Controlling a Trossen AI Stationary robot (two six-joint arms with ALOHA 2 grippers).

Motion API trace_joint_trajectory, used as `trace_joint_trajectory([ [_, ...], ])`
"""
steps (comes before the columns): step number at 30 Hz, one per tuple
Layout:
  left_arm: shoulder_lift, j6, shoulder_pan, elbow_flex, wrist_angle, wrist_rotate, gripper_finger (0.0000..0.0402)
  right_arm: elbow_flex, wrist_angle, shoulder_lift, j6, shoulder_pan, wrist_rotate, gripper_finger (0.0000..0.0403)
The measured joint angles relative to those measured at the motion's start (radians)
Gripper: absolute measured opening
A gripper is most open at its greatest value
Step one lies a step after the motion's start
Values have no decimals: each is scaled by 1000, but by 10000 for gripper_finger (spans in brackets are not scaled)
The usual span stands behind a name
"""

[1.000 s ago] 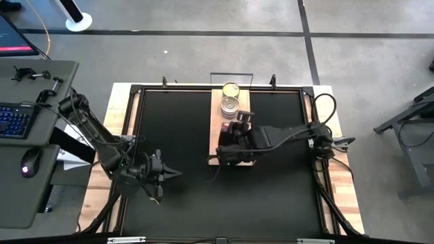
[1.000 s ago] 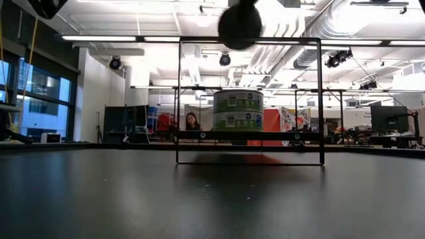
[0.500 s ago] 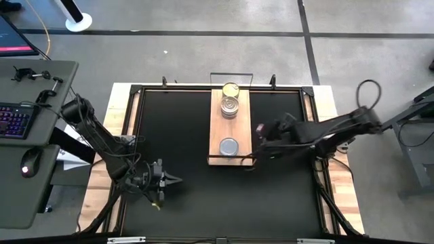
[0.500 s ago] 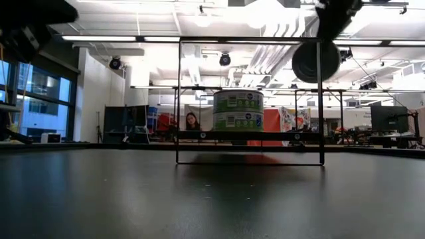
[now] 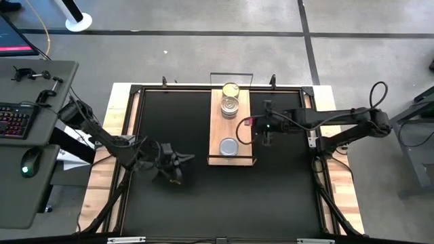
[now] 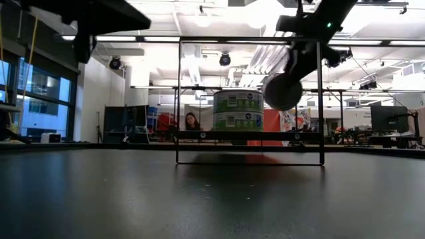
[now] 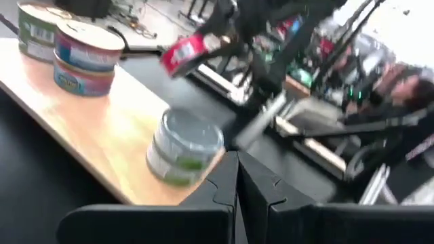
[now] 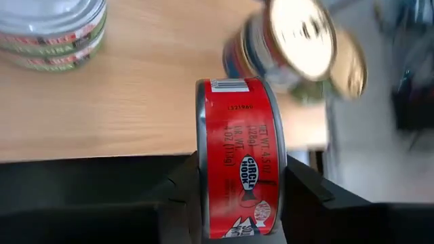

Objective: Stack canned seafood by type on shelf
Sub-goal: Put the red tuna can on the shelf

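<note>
The light-wood shelf (image 5: 215, 129) carries a gold-lidded can (image 5: 230, 89) at its far end, a silver-lidded stack of two (image 5: 230, 106) next to it, and another silver-lidded stack of two near its near end. My right gripper (image 5: 255, 123) hovers over the shelf's right long edge, shut on a red-labelled can (image 8: 241, 159). In the low view that can (image 6: 282, 91) hangs in the air beside the stacked cans (image 6: 238, 110). My left gripper (image 5: 182, 163) is shut with nothing in it, above the black tabletop left of the shelf. My right gripper pinches the red can between its two fingers (image 8: 305, 190), one on each flat end, so the red side wall (image 8: 244, 135) faces the wrist camera. The fingers come level from the table's right. The can stands on edge, lifted clear of shelf and table.
Thin black wire rails (image 6: 320, 99) stand at the shelf's short ends. The black tabletop (image 5: 169, 129) spreads to both sides of the shelf. A desk with keyboard and mouse (image 5: 17, 122) stands beyond the table's left side. A person (image 6: 192, 121) sits far behind.
My right gripper, shut on the red can, left the shelf's near end and swung toward the table's right. It then came back to the shelf's right edge, farther and lower. The near silver-lidded stack came into sight. My left gripper moved right toward the shelf.
</note>
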Motion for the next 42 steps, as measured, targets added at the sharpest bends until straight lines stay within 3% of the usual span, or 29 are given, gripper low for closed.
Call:
trace_joint_trajectory([
  [6, 0, 81, 48, 15, 85, 0, 0, -22, 127, 74, -307, -29, -26, 116],
  [15, 0, 148, 101, 24, 84, 0, 0, -22, 321, 223, -476, -26, 0, 116],
  [23, 0, 201, 109, 24, 74, 35, 0, -22, 371, 263, -484, -19, -45, 117],
  [32, 0, 190, 109, 25, -27, 106, 0, -20, 444, 263, -325, -17, -79, 248],
  [42, 0, 190, 108, 25, -98, 172, 0, -21, 427, 263, -278, 9, -84, 269],
])
